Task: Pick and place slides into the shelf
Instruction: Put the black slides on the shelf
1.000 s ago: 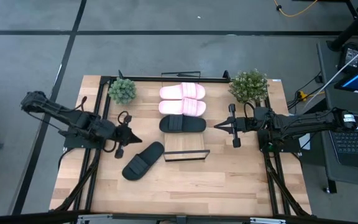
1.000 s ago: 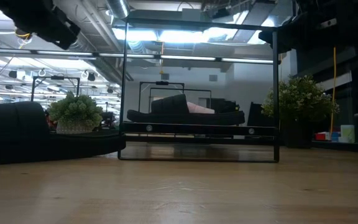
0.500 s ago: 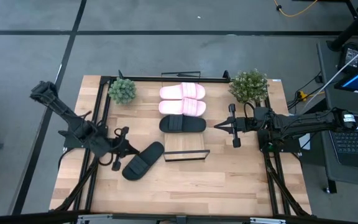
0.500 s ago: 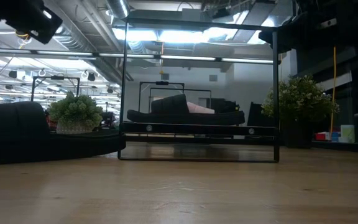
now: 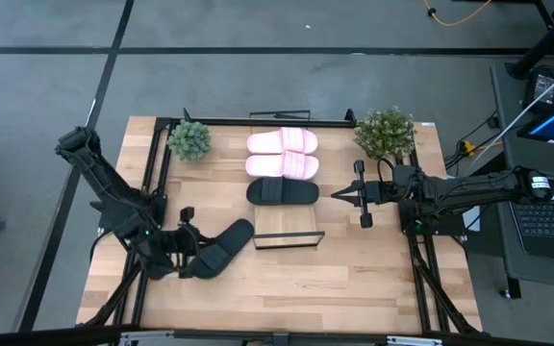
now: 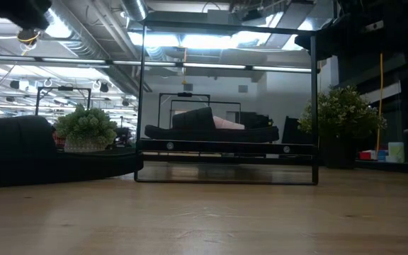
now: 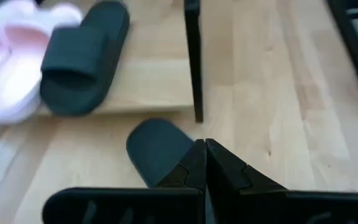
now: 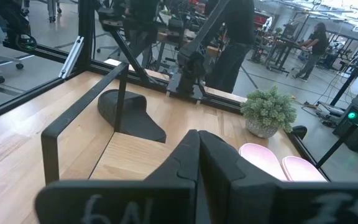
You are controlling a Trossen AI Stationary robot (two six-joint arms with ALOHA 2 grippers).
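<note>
Two pale pink slides (image 5: pixel 283 141) (image 5: pixel 283 165) and one black slide (image 5: pixel 283 192) lie side by side, soles down, on the sloping light-wood shelf (image 5: pixel 287 221). The shelf's dark front lip (image 5: pixel 289 240) faces the near edge. The second black slide (image 5: pixel 221 248) lies slantwise on the table, left of the shelf. My left gripper (image 5: pixel 188 254) is shut over that slide's near-left end; in the left wrist view my left gripper (image 7: pixel 205 152) stands right above the black slide (image 7: pixel 157 149). My right gripper (image 5: pixel 346 195) waits, shut, right of the shelf. My left gripper's shut fingers come slanting down from the table's left at the loose black slide's near-left end (image 7: pixel 166 158). They do not touch it. The slide lies flat on the table.
A small potted plant (image 5: pixel 189 139) stands at the far left, a bigger one (image 5: pixel 385 133) at the far right. Black frame rails (image 5: pixel 152 183) run along both table sides. Bare wood lies along the near edge (image 5: pixel 306 288). People stand in the room behind (image 8: pixel 319 37).
My left arm has swung toward the table's near edge, to the near-left end of the loose black slide. The slides and my right arm have stayed where they were.
</note>
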